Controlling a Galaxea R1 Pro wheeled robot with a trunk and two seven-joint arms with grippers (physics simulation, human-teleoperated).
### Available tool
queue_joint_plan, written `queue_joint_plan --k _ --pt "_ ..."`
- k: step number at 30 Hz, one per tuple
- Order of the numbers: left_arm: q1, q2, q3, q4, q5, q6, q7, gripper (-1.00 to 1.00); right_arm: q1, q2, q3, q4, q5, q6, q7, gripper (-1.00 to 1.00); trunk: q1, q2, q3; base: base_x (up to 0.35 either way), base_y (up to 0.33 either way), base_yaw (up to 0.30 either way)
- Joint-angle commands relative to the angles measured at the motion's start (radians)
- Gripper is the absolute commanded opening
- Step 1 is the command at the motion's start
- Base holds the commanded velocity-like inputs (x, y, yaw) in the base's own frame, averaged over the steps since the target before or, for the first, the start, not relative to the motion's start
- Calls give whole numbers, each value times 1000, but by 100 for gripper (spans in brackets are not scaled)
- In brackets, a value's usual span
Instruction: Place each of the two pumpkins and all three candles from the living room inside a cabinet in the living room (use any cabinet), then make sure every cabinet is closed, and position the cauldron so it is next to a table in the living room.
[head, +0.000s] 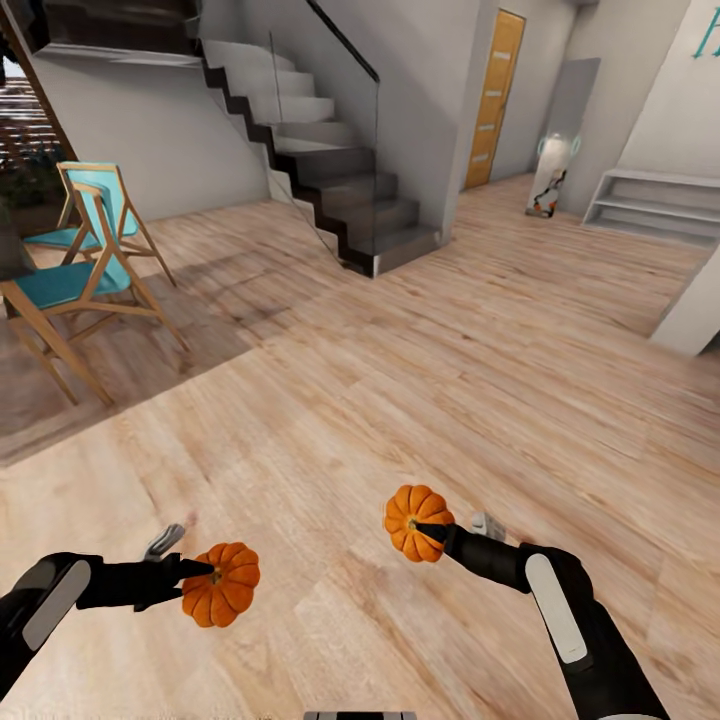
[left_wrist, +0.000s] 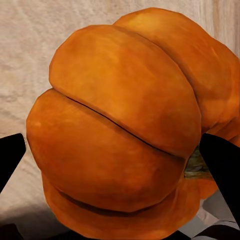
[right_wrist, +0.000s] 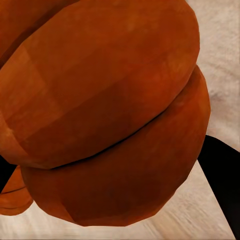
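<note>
Head view, left end effector (head: 200, 572): pinching one pumpkin (head: 221, 584) at the view's lower left, held above the wood floor (head: 420, 400).
Head view, right end effector (head: 428, 530): pinching the second pumpkin (head: 417, 522) at lower centre-right, well apart from the first.
Head view, open room: broad bare floor ahead, running to an orange door (head: 495, 97) at the far end.
Head view, left edge: two teal chairs (head: 75, 270) with wood frames, on a shaded patch of floor.
Head view, centre: dark staircase (head: 335, 185) with a glass panel; bottom step ends on the floor.
Head view, right edge: a pale low shelf unit and a white wall corner (head: 690, 310).
Left wrist view: pumpkin (left_wrist: 125, 130) pressed between two black fingers (left_wrist: 222, 165); pale floor behind.
Right wrist view: pumpkin (right_wrist: 105, 115) close to the lens, a black finger (right_wrist: 222, 175) on each side; wood floor beyond.
</note>
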Motion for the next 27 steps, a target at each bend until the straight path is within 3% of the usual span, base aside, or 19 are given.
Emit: queue_joint_plan --k 1,27 --pt "-1 1 -3 0 -1 2 -5 -100 0 0 -2 -1 8 5 9 -100 -4 7 1 0 0 174" --pt "-1 1 -3 4 -2 2 0 -100 0 1 1 -1 15 5 9 -100 -104 189 93 0 0 243"
